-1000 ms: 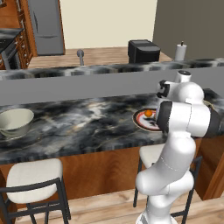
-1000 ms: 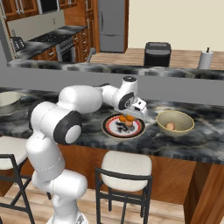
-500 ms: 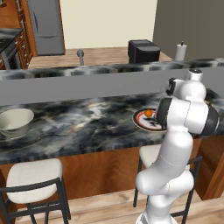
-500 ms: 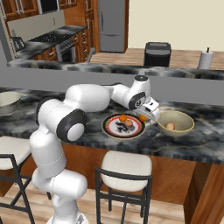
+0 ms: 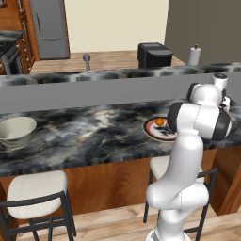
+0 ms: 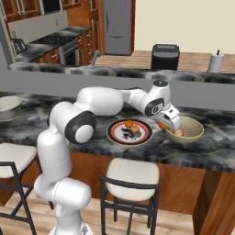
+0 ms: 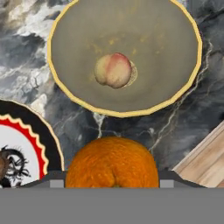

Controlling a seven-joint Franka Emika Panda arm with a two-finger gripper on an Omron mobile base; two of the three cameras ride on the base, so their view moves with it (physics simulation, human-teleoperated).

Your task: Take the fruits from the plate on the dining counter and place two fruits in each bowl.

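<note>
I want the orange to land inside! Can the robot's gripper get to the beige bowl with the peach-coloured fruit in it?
Probably yes. The gripper, shut on a round orange fruit, hangs beside the beige bowl's rim, and nothing stands between them; only one pale peach-coloured fruit lies inside.

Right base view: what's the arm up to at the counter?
The white arm's gripper holds a bright orange round fruit at the near rim of the deep beige bowl on the black marbled dining counter. That bowl already holds one paler yellowish-pink fruit. The fruit in the gripper has not been released. One more orange fruit sits on the flat red-rimmed white plate beside the bowl. A second beige bowl stands further along the counter.
</note>
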